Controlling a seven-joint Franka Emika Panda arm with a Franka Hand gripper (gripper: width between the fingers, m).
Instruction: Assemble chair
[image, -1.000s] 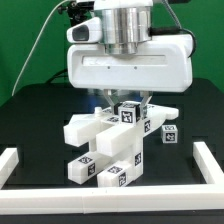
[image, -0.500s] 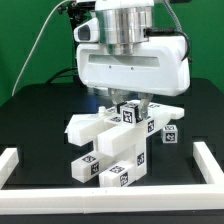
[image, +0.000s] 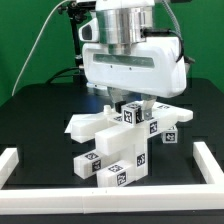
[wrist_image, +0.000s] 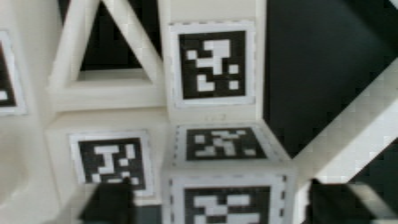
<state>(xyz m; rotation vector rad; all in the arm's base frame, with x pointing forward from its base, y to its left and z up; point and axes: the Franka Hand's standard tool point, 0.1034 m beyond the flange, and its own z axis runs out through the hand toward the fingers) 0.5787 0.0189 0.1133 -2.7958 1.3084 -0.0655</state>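
The chair parts lie bunched in the middle of the black table: a flat slab (image: 88, 125), long tagged bars (image: 112, 162), an upright tagged block (image: 131, 114) and a small cube (image: 170, 134). My gripper (image: 131, 103) hangs right over the upright block, and the fingers show below the wide white hand. In the wrist view the gripper (wrist_image: 224, 200) is open. Its dark fingers (wrist_image: 114, 198) stand on either side of a tagged white block (wrist_image: 226, 150) with a gap on each side. More tagged parts (wrist_image: 214, 60) lie beyond it.
A white rail (image: 10, 165) edges the black table (image: 40, 110) at the front, left and right. Cables hang behind the arm at the exterior view's upper left.
The hand has opened a little wider over the parts. The parts under it have turned.
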